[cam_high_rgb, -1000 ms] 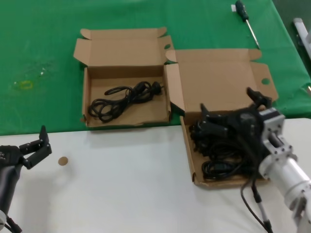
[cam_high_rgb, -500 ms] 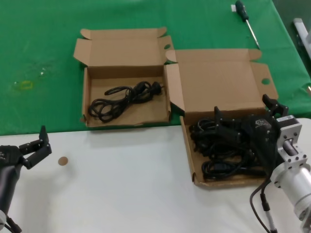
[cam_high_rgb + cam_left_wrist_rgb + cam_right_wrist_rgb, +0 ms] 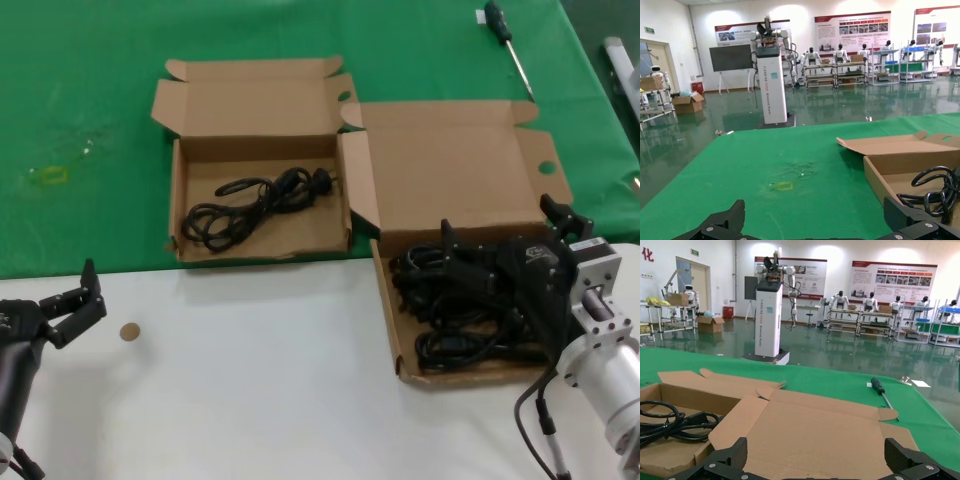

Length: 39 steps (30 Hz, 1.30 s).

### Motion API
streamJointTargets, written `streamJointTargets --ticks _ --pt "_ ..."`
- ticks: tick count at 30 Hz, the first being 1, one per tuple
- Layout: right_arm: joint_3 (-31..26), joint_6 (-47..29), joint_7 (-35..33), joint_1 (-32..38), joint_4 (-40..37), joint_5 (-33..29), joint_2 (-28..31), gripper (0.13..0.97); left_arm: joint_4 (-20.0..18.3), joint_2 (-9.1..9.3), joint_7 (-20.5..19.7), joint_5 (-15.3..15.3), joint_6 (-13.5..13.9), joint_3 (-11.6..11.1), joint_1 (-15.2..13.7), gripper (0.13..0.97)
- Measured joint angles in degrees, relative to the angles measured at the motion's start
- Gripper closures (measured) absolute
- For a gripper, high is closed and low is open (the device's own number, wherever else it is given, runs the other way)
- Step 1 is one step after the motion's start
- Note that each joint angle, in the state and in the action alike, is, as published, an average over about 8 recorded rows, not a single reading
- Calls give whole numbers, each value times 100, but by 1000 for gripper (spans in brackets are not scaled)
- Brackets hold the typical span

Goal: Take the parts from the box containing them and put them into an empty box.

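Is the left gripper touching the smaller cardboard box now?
Apart. The head view shows the left gripper over white table, with bare green cloth between it and the smaller box.

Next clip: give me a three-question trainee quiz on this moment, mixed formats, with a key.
1. True or false: the smaller box holds no cord.
2. Which gripper is over the wider box? A) left gripper B) right gripper
3. Fill in: the screwdriver lies on the ____ cloth.

Key
1. False: one cord bundle lies inside it.
2. B; it sits open above the cord pile, while the left one waits open at the near table edge.
3. green
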Motion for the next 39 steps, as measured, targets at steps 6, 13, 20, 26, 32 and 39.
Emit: streamJointTargets --ticks 6,13,20,26,32,39 --pt "0 0 0 0 0 0 0 129 0 0 0 0 0 0 0 132" --pt "0 0 0 0 0 0 0 129 0 0 0 0 0 0 0 132" --pt "0 0 0 0 0 0 0 129 0 0 0 0 0 0 0 132" --pt "0 0 0 0 0 0 0 129 0 0 0 0 0 0 0 132" --pt "0 0 0 0 0 0 0 129 0 0 0 0 0 0 0 132" --pt "0 0 0 0 0 0 0 129 0 0 0 0 0 0 0 132"
